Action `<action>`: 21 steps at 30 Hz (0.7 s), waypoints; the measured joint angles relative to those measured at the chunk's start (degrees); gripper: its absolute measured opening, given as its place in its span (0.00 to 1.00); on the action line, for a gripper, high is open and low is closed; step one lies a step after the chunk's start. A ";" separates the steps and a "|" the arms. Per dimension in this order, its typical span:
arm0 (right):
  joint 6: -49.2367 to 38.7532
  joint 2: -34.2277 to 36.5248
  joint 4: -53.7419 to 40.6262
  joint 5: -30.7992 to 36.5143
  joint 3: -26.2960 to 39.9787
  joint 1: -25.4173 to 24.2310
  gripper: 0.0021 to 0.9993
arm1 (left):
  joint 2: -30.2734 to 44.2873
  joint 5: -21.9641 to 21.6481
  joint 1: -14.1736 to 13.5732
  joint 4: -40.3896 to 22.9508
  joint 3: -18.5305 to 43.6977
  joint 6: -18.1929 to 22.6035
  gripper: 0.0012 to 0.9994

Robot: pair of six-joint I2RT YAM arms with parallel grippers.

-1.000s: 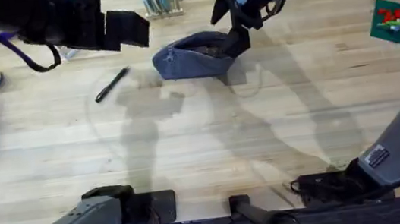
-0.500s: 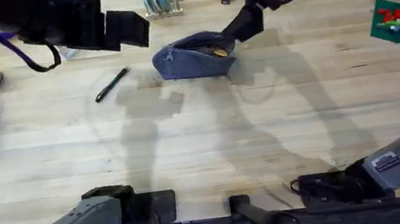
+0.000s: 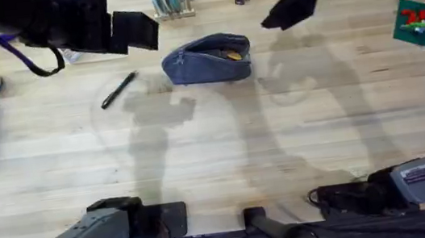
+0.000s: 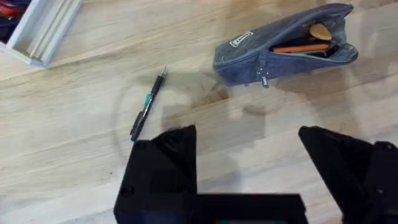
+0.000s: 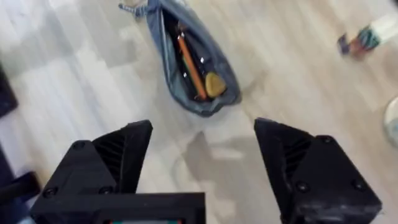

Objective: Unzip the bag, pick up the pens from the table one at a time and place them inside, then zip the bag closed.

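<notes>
Small white label, unreadable, on the unzipped bag (image 4: 283, 45).

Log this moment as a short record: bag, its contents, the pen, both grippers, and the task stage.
bag: blue-grey pencil pouch lying on the table, zipper open
contents: an orange pen and a yellowish pick-shaped piece inside
pen: slim black pen on the table beside the pouch, apart from it
left gripper: open, empty, above the table near the pen
right gripper: open, empty, above the table near the pouch
stage: bag unzipped; black pen not yet picked up
</notes>
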 joint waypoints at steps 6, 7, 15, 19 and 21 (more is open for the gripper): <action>1.60 -1.31 -3.31 0.00 0.00 -0.68 1.00 | 0.00 0.00 0.00 0.00 0.00 0.00 1.00; 1.68 -1.99 -3.53 0.00 0.00 -0.68 1.00 | 0.00 0.00 0.00 0.00 0.00 0.00 1.00; 1.78 -13.59 -1.60 0.53 -2.30 -0.68 1.00 | 0.00 0.00 0.00 -0.04 0.00 0.00 1.00; 3.10 -20.74 2.85 1.56 -8.46 -0.68 1.00 | 0.00 0.00 0.00 -0.18 0.00 0.00 1.00; 4.02 -23.68 4.35 1.92 -11.84 -0.68 1.00 | 0.00 0.00 0.00 -0.36 0.00 0.00 1.00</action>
